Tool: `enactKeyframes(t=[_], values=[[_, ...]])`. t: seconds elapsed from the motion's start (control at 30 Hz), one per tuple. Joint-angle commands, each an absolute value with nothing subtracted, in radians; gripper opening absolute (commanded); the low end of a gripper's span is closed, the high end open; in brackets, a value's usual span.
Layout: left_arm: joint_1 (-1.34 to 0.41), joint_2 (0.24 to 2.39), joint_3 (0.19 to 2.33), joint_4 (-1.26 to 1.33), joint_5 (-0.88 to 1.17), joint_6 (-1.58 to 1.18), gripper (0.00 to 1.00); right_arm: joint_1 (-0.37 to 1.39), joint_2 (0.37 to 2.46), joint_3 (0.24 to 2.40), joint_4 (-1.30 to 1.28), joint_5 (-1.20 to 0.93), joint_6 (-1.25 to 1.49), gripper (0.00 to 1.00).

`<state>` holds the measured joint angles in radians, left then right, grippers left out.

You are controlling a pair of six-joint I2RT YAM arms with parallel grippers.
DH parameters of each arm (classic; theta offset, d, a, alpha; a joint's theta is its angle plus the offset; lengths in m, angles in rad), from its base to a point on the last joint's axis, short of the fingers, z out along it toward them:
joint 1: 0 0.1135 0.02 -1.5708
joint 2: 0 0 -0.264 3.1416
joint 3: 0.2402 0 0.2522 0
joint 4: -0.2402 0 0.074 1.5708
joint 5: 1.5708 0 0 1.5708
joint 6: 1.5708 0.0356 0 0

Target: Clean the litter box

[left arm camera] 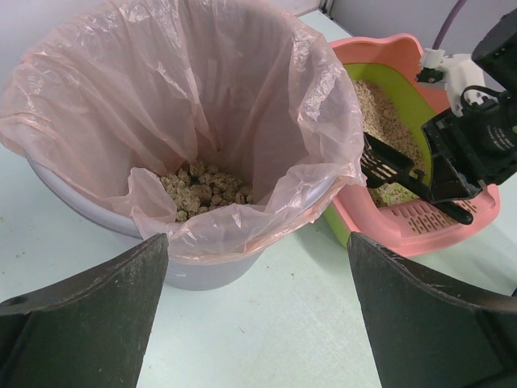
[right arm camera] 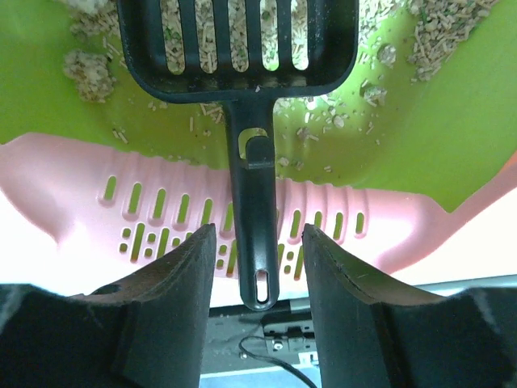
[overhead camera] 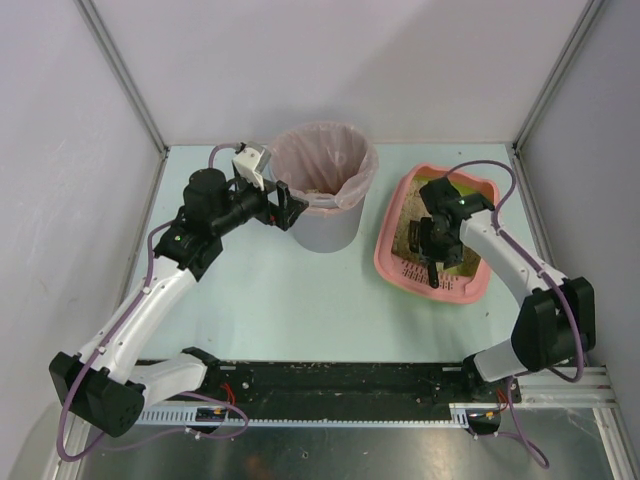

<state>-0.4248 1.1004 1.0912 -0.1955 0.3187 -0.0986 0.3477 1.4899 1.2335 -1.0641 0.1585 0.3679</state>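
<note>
Jaws on both arms stand apart while the pink, green-lined litter box (overhead camera: 462, 291) holds beige granules (left arm camera: 380, 121) and a scoop (right arm camera: 253, 174).

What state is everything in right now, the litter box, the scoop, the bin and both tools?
litter box: level, granules inside.
scoop: lying free, head inside the box, handle across the slotted ledge.
bin: upright, lined with a pink bag, clumps at the bottom.
left tool: open, empty, facing the bin.
right tool: open, fingers either side of the scoop handle, not gripping.
</note>
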Motion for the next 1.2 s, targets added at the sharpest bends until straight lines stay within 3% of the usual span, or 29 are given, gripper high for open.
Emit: enactKeyframes(t=[0.0,0.3,1.17], values=[[-0.422,1.080,1.080,-0.155,0.339,-0.112,0.96,0.370,1.385,1.166,-0.944,0.233,0.437,0.51],[-0.423,1.088,1.077,-0.152,0.347,-0.117,0.96,0.400,1.181,0.927,-0.665,0.269,0.486,0.52],[-0.428,1.108,1.074,-0.146,0.351,-0.120,0.96,0.411,1.189,0.752,-0.482,0.379,0.517,0.41]])
